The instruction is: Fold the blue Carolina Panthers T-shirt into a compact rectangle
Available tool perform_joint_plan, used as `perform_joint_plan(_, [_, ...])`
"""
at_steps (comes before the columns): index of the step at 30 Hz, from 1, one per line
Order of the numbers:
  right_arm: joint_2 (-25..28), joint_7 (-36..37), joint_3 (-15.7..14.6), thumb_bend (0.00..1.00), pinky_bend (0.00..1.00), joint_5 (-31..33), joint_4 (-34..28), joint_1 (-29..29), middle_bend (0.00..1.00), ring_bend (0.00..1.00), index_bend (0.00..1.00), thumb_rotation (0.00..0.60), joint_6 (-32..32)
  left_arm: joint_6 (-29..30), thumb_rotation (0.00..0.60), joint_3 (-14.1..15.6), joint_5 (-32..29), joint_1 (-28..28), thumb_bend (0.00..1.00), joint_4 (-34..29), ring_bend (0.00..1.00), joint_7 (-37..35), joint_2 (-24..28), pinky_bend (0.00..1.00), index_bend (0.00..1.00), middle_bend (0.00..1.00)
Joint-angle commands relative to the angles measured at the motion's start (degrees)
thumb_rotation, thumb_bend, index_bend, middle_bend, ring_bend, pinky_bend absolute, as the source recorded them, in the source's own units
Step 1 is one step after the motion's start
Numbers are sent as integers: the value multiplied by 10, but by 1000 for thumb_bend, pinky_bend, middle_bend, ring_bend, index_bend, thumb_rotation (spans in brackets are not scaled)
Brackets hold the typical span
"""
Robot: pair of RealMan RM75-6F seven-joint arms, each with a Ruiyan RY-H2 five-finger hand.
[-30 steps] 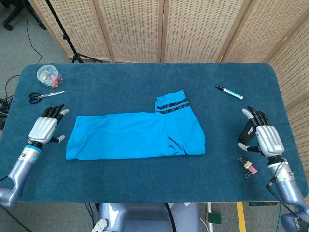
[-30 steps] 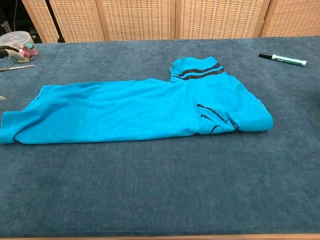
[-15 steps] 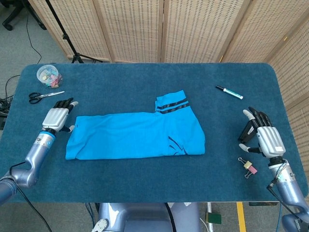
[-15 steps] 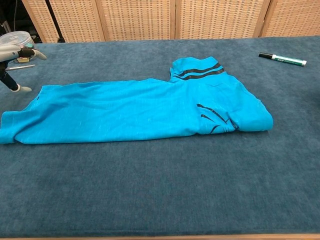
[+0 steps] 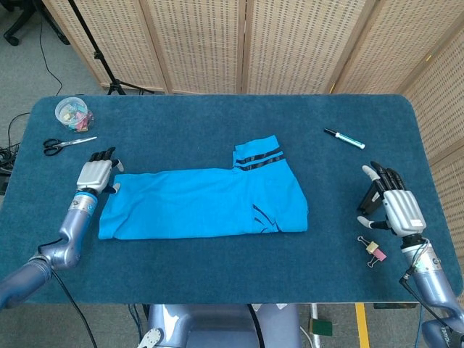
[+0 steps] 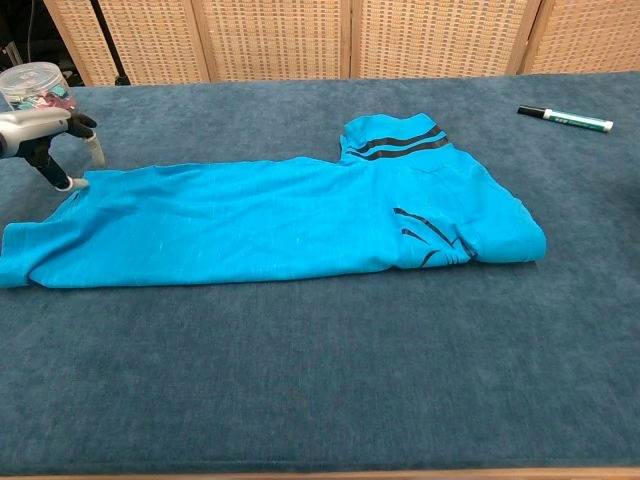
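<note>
The blue Panthers T-shirt (image 5: 206,202) (image 6: 270,214) lies on the table as a long folded band, with a black-striped sleeve sticking up at its right end. My left hand (image 5: 96,173) (image 6: 40,133) hovers at the shirt's upper left corner, fingers spread, with a fingertip (image 6: 75,183) touching the cloth edge and nothing held. My right hand (image 5: 395,203) rests open on the table far right of the shirt, fingers apart; the chest view does not show it.
A marker (image 5: 344,138) (image 6: 564,118) lies at the back right. Scissors (image 5: 65,144) and a clear tub of clips (image 5: 72,112) (image 6: 35,85) sit at the back left. A binder clip (image 5: 373,251) lies beside my right hand. Wicker screens stand behind the table.
My left hand has moved right and away from me, from off the shirt's left end to its upper left corner. The right hand and shirt have stayed put.
</note>
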Motion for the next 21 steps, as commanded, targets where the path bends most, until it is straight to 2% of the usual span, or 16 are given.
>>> perform_joint_plan(1, [0, 1, 1, 0, 5, 0, 0, 0, 0, 0, 0, 600, -1, -2, 600, -3, -10, -4, 360, 8, 0, 10, -8, 0, 451, 0])
perform_joint_plan(21, [5, 5, 5, 0, 5, -1, -3, -2, 0, 0, 0, 600, -7, -13, 600, -6, -21, -17, 354, 69, 0, 37, -47, 0, 452, 0])
